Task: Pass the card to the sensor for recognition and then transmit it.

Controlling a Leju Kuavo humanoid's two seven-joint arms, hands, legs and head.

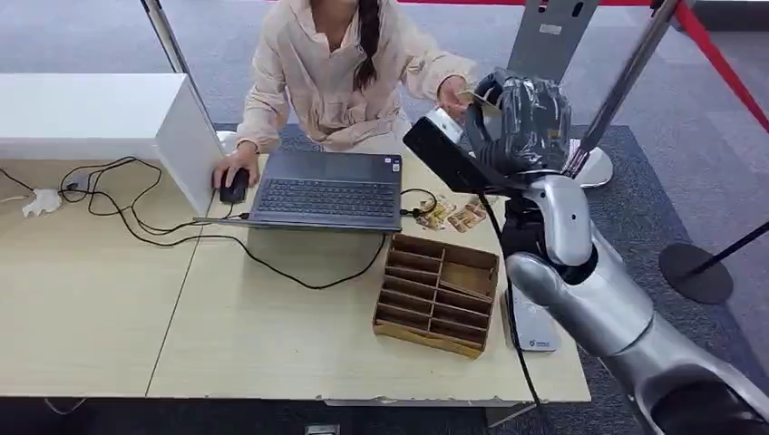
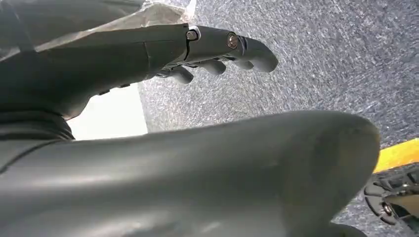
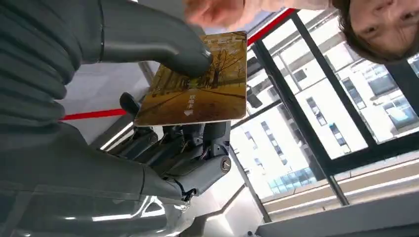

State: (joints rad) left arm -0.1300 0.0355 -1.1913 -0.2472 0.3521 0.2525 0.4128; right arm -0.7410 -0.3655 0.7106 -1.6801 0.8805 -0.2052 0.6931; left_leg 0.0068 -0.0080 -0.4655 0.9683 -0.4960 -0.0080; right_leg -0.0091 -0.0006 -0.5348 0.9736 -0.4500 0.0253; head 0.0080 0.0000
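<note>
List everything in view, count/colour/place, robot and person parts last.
card: 1, yellow-brown autumn print, pinched in the right hand, person's fingers at its far edge
spare cards: a few, same print, on the table beside the laptop
laptop: 1, dark grey, open, table centre
mouse: 1, black, left of the laptop, under the person's hand
organiser tray: 1, brown, compartmented, table front right
cables: black, across the table left of the laptop
white box: 1, table far left
table: 1, light wood
stanchion base: 1, black, floor at right
person: 1, beige shirt, seated behind the laptop
right hand: grey, raised toward the person
left hand: grey, holds nothing, over grey carpet
</note>
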